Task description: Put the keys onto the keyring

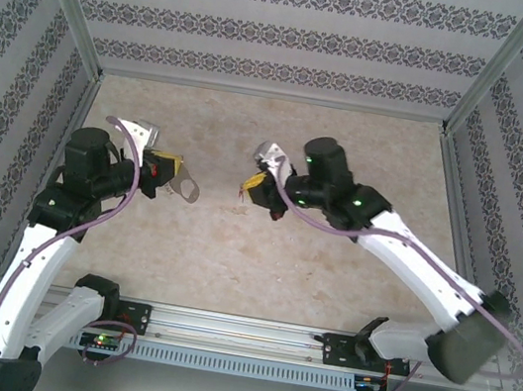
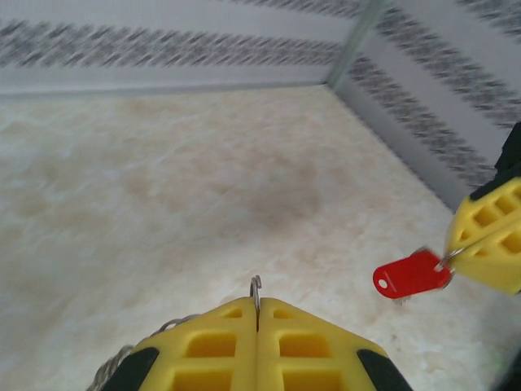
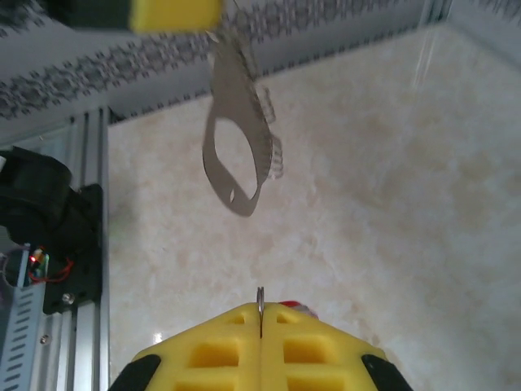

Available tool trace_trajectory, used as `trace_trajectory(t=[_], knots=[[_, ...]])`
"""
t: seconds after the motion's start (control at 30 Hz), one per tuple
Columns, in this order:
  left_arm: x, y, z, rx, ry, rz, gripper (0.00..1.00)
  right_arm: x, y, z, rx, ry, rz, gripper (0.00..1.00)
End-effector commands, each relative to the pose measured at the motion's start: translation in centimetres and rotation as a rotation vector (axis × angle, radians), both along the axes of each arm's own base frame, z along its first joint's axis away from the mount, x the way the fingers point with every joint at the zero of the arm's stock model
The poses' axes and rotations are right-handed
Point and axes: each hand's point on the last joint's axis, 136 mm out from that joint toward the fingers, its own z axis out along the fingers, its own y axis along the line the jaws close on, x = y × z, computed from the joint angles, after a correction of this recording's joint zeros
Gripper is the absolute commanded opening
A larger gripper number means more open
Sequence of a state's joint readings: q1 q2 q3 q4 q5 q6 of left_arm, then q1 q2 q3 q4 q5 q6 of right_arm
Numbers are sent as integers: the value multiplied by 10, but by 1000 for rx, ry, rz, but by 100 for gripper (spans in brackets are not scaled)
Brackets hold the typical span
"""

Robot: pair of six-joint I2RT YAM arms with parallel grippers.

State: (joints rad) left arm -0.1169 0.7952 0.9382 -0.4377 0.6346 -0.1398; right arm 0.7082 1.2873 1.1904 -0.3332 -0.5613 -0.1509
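Note:
The keyring (image 3: 234, 155), a flat grey-beige loop with thin metal rings along one edge, hangs above the table. My left gripper (image 2: 257, 314) is shut on one of its small metal rings (image 2: 256, 290). From above, the keyring (image 1: 184, 187) sticks out to the right of the left gripper (image 1: 168, 168). My right gripper (image 3: 260, 314) is shut on the thin ring of the keys, whose red tag (image 2: 411, 274) pokes out towards the left arm. The right gripper (image 1: 263, 188) hovers a short gap to the right of the keyring, apart from it.
Beige marbled tabletop (image 1: 263, 246) lies under both grippers. Patterned walls (image 1: 269, 31) and aluminium posts (image 1: 72, 8) enclose the back and sides. A metal rail (image 1: 249, 332) with the arm bases runs along the near edge. Purple cables (image 1: 110, 200) trail along both arms.

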Motion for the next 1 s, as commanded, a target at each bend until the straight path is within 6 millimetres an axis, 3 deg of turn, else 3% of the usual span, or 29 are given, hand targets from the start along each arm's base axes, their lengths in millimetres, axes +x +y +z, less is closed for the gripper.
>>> trace_trajectory(t=[0.0,0.1,0.23,0.5,0.67,0.97], knots=[[-19,-33,59,-58,-244,-243,0,-21,-24,29,23,-63,16,0],[-29,-52,74,-87,-264,-363,0,-37,-41,50,11,-106,5,0],[-42,-78,80,-66,-249,-494,0,-52,-58,65,-17,-154,-29,0],[-68,-127,88,-22,-231,-686,0,-72,-71,71,-65,-151,-102,0],[-82,-142,94,1,-222,-760,0,-81,-75,85,-16,-166,-114,0],[-111,-156,98,69,-202,-868,0,-105,-60,110,67,-213,22,0]])
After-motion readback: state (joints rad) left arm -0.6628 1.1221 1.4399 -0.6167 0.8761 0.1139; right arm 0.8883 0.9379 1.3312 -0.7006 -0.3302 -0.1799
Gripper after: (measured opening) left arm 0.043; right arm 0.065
